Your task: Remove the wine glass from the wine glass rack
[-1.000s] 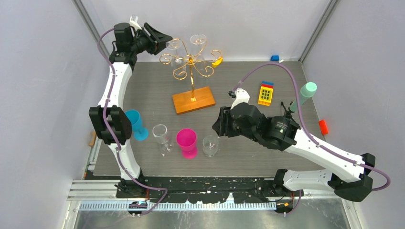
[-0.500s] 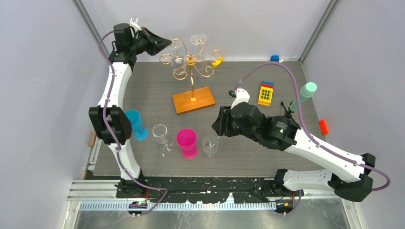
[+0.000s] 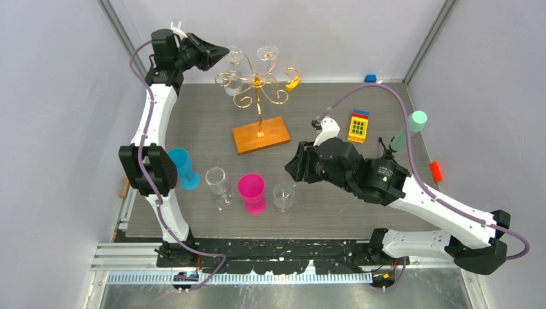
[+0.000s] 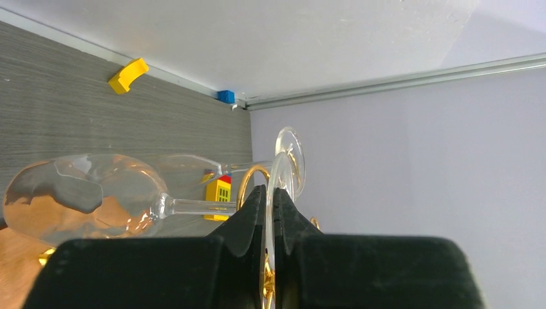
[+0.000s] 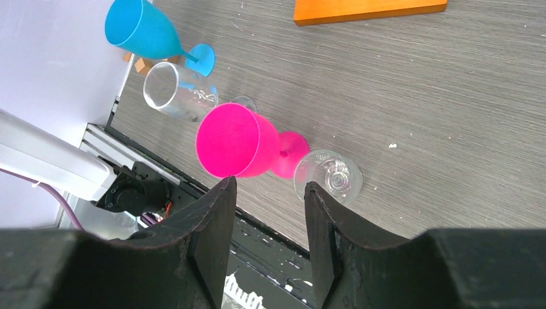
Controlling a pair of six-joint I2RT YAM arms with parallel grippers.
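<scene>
Wine glass (image 4: 96,193) on wine glass rack (image 3: 260,135)

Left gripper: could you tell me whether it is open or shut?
Shut: the left gripper pinches the wine glass by its foot, fingers nearly touching.

The left arm (image 3: 153,122) stands tall along the left edge of the desk (image 3: 206,122). Its wrist is turned right at the far corner, so the left tool (image 3: 224,51) points sideways, jaws pinched almost together on the foot of the wine glass (image 4: 84,196). The right arm (image 3: 431,203) stretches low from the near right toward the middle, and the right tool (image 3: 290,170) hangs over the desk with its fingers (image 5: 216,232) parted and nothing between them.
</scene>
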